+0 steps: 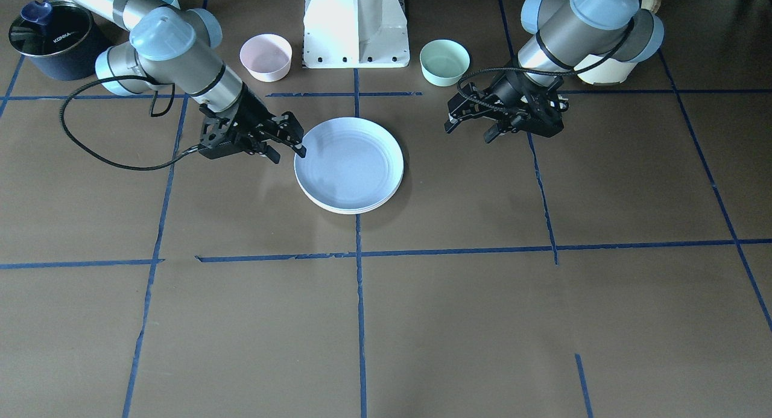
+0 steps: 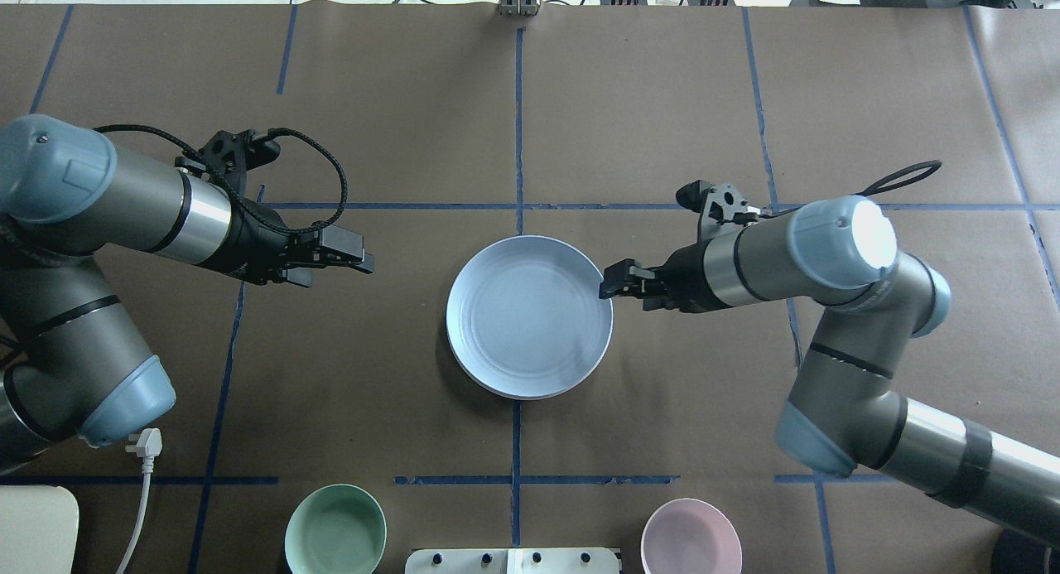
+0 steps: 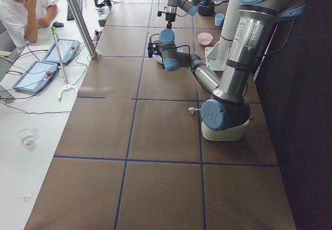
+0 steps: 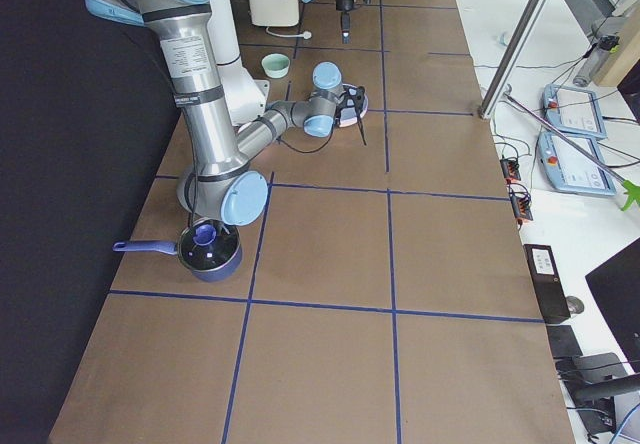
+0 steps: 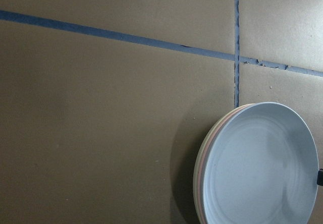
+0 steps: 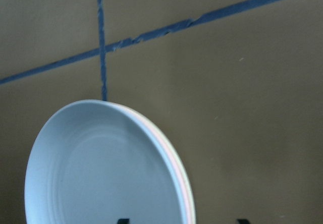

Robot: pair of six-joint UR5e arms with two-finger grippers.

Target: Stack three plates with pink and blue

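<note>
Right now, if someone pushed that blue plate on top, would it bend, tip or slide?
Probably stiff: the blue plate holds a clean round shape. Being shallow and nested flat, with the cream plate showing below, it would likely slide rather than tip or roll. Its matte finish suggests decent grip; weight can't be seen.
</note>
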